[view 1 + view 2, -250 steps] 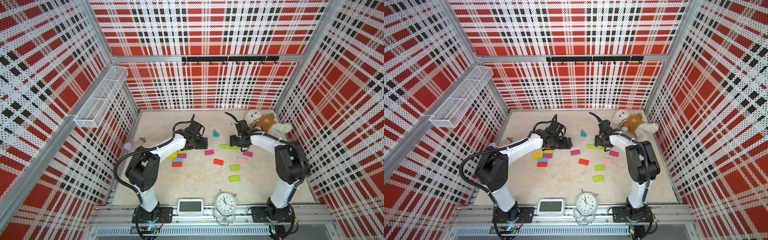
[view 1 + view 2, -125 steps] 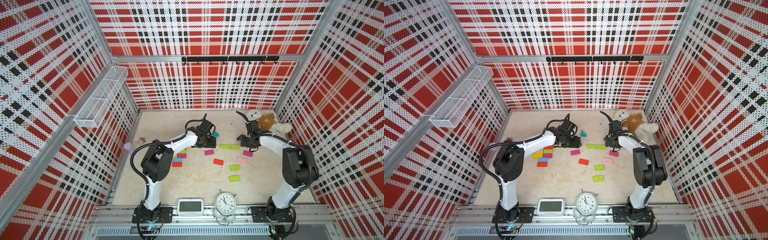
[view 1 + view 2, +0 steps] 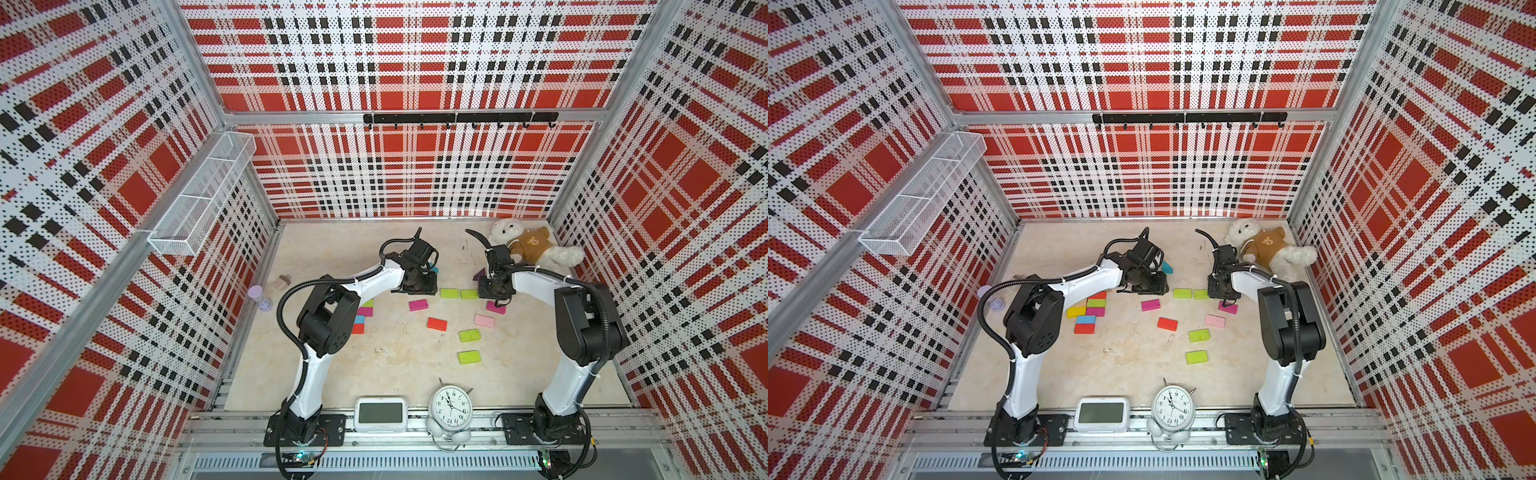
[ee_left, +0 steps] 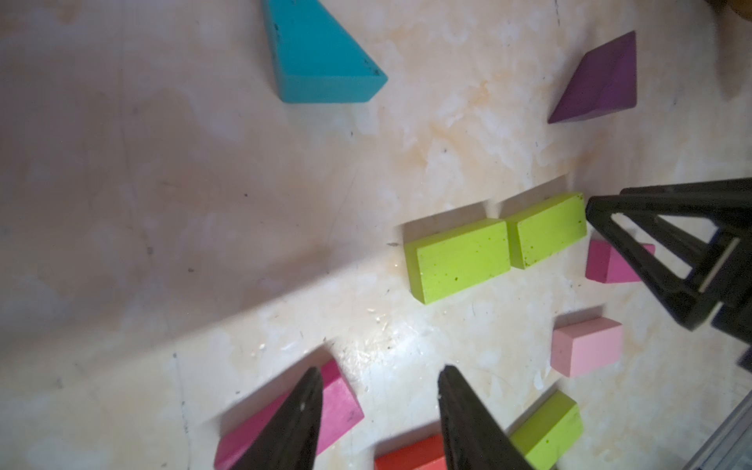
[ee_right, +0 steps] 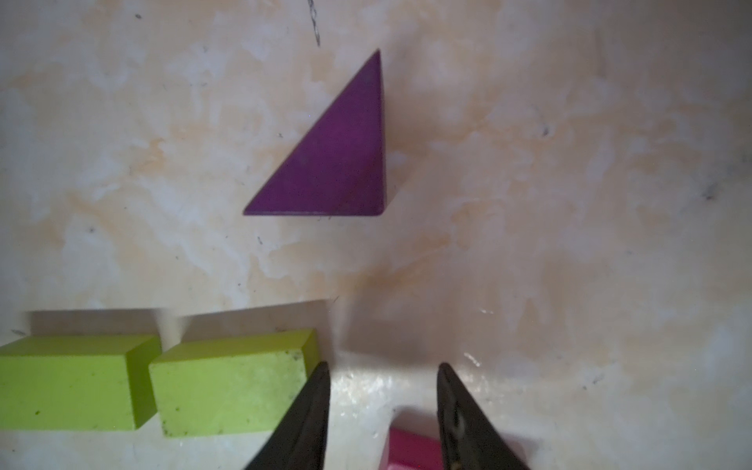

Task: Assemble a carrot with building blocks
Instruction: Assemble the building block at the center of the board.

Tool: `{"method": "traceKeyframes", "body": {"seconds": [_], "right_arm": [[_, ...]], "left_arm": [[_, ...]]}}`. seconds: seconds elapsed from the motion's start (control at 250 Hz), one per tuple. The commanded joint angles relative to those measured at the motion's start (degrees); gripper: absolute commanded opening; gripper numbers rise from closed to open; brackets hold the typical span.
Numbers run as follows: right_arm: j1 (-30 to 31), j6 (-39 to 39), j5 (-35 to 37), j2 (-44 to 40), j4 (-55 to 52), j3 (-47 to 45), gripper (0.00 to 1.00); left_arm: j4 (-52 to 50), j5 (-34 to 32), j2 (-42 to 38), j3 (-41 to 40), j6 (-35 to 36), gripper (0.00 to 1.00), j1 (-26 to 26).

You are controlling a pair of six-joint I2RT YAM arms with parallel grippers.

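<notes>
Top views: wire basket (image 3: 199, 199) on the left wall, three mesh compartments, well apart from the blocks. Hook rail (image 3: 457, 118) on the back wall, and red plaid perforated panels all round. Beige marbled table (image 3: 374, 374). Teddy bear (image 3: 532, 247) in the far right corner. Alarm clock (image 3: 451, 407) and digital display (image 3: 380, 413) at the near edge. Lilac hourglass (image 3: 259, 297) and beige cube (image 3: 282, 282) by the left wall.

The building blocks lie loose mid-table. The lime pair (image 3: 449, 293) sits end to end between left gripper (image 3: 424, 289) and right gripper (image 3: 492, 291). Red-orange brick (image 3: 436, 323) and pink brick (image 3: 484, 321) are nearer the front. In a top view, yellow brick (image 3: 1075, 311) and blue brick (image 3: 1086, 319) show beside the left arm, and teal wedge (image 3: 1167, 267) behind the left gripper. The jaws can't be read from up here.

Left wrist: the left gripper fingers are apart and released, with bare table in the gap. One finger is over the magenta brick (image 4: 337, 403). Teal wedge and purple wedge (image 4: 598, 81) lie flat. The right gripper tip is just beside the end of the lime pair; can't tell if it touches.

Right wrist: the right gripper is released and empty. One finger is just beside the lime pair, the other over a second magenta brick (image 5: 411, 447). Purple wedge near.
</notes>
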Motion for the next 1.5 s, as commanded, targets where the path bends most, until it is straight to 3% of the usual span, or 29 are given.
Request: {"method": "traceKeyframes", "body": {"seconds": [0.0, 0.68, 1.052, 1.148, 1.309, 1.497], "right_arm": [[0.8, 0.2, -1.1, 1.5, 1.6, 1.0, 0.43], [1.3, 0.8, -2.0, 2.6, 1.4, 2.6, 0.44], [1.3, 0.6, -1.9, 2.3, 1.6, 3.4, 0.44], [1.3, 0.5, -0.8, 1.0, 1.5, 3.5, 0.45], [0.6, 1.0, -0.5, -1.6, 0.8, 3.8, 0.52], [-0.7, 3.0, -3.6, -5.5, 1.9, 1.9, 0.59]], "left_arm": [[0.2, 1.4, 2.0, 2.1, -0.6, 0.48, -0.8], [0.6, 3.6, 5.3, 4.0, -1.1, 0.44, -1.0], [5.2, 2.7, -1.9, -1.4, -4.2, 0.44, 2.5], [7.5, 3.0, -4.0, -2.6, -5.3, 0.49, 4.8], [6.0, 2.2, -2.1, 1.9, -4.9, 0.71, 7.2], [0.1, -0.7, 5.0, 12.7, -3.0, 0.78, 6.8]]}}
